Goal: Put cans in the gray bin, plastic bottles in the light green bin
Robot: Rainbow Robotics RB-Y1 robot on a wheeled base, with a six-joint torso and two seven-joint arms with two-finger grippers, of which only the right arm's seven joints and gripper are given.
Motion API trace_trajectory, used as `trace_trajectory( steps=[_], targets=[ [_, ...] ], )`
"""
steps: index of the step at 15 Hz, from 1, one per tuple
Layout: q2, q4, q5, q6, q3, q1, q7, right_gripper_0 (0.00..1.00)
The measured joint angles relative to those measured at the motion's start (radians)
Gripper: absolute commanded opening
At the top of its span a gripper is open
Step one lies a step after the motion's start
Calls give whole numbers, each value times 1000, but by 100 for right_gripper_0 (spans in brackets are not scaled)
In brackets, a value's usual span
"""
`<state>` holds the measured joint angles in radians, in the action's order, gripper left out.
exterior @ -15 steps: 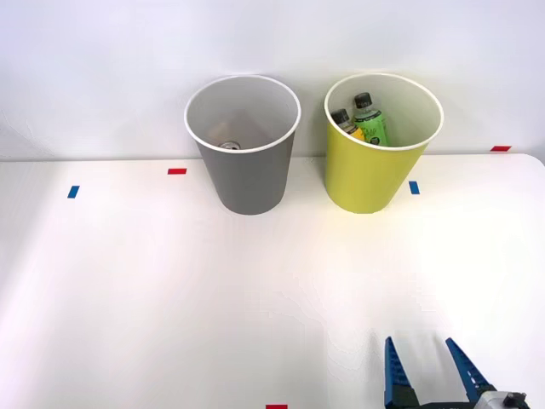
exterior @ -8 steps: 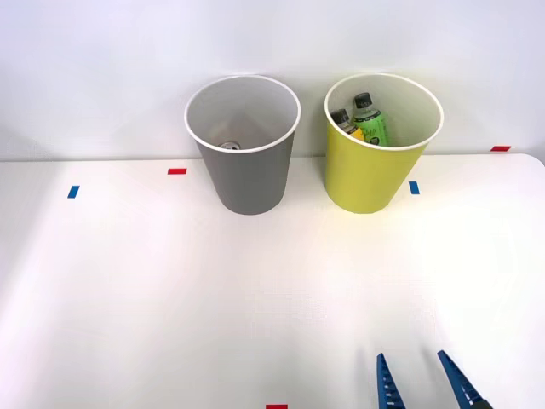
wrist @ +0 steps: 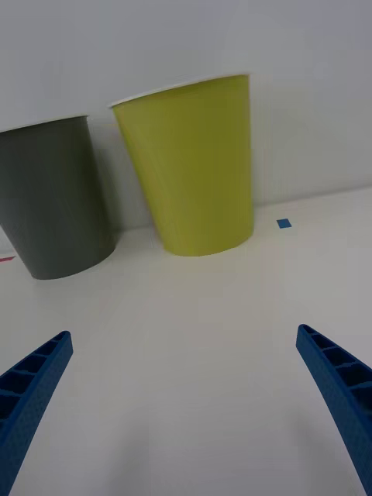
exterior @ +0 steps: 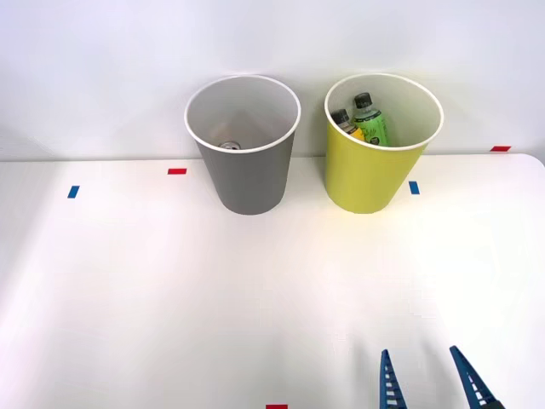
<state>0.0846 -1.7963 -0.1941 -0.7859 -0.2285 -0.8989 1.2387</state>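
The gray bin (exterior: 245,175) stands at the table's far edge, and a silvery can (exterior: 230,146) shows its round top inside it. Right of it is the light green bin (exterior: 368,175), holding a bright green plastic bottle (exterior: 371,123) and a yellow-labelled bottle (exterior: 347,123), both dark-capped. My right gripper (exterior: 428,375) is at the near edge of the table, right of centre, open and empty, far from both bins. In the right wrist view the gray bin (wrist: 50,201) and the light green bin (wrist: 194,167) stand ahead of the open gripper (wrist: 182,387).
Small tape marks lie on the white table: blue (exterior: 73,192), red (exterior: 177,171), blue (exterior: 414,187), red (exterior: 501,148) and red (exterior: 277,406) at the near edge. A white wall rises just behind the bins.
My right gripper has drawn back toward the near edge, so less of it shows. Its fingers have stayed open. The bins and their contents have not moved.
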Motion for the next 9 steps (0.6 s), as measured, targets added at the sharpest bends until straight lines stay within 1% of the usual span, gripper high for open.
trace_trajectory(
  steps=[2, 9],
  targets=[
    [-1, 0, 25, -1, -7, -7, 61, 100],
    [3, 0, 31, 3, -6, -11, 70, 100]
  ],
)
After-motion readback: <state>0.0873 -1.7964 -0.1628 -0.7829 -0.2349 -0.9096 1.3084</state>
